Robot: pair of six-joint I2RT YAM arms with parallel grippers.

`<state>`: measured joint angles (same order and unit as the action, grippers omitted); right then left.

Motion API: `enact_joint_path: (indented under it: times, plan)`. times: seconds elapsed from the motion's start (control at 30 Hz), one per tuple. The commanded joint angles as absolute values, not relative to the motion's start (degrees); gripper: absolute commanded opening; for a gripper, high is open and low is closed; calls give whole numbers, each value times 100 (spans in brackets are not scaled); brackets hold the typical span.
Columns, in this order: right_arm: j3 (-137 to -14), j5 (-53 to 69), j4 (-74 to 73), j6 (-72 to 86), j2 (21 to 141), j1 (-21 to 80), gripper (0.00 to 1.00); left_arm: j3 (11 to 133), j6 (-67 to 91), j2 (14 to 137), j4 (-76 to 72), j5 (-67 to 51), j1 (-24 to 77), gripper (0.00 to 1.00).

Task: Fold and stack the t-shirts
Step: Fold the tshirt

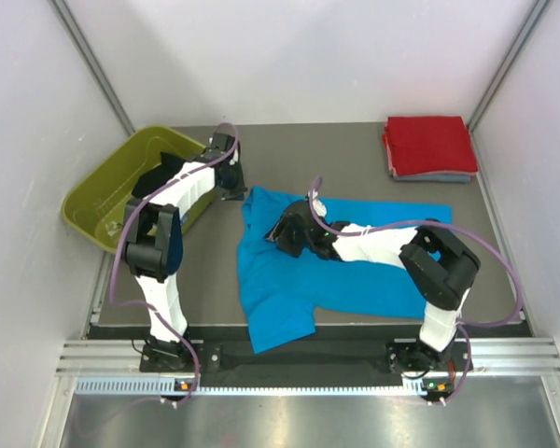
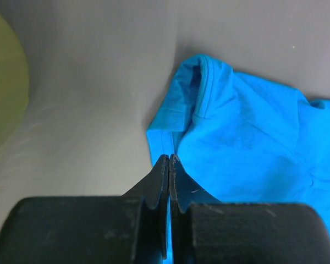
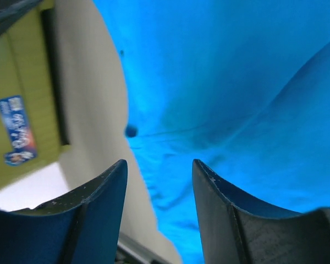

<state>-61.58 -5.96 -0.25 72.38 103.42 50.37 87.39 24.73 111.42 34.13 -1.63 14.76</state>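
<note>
Nearest me, the left gripper was shut at the far-left edge of the turquoise shirt; the right gripper hung open over its middle. Spread on the table, it looked limp and light; I judged hems the best hold.

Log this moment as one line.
left gripper: shut at turquoise t-shirt edge, grip unclear | right gripper: open over that shirt | red t-shirt: folded, far right corner
</note>
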Motion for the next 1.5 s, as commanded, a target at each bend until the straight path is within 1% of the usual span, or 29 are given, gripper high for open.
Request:
enact_joint_path:
  times: [0.0, 0.4, 0.97, 1.3, 1.37, 1.43, 1.47]
  plan:
    - [-6363, -975, 387, 8164, 10327, 5185, 51, 8727, 2461, 11276, 2971, -220, 1477, 0]
    - [-6328, -949, 439, 8604, 10652, 5344, 51, 8578, 2514, 11540, 2672, -387, 1485, 0]
    - [-6267, -967, 659, 8736, 11004, 5317, 50, 8648, 2496, 11979, 2760, 246, 1485, 0]
    - [-6319, -923, 844, 8789, 11100, 5291, 46, 8684, 2505, 12015, 2812, 281, 1485, 0]
    - [-6319, -905, 861, 8807, 11127, 5300, 44, 8684, 2505, 12015, 2821, 308, 1485, 0]
    - [-6302, -905, 861, 8807, 11153, 5300, 38, 8684, 2505, 12015, 2821, 325, 1485, 0]
    - [-6284, -931, 879, 8789, 11136, 5300, 25, 8684, 2496, 12023, 2813, 351, 1485, 0]
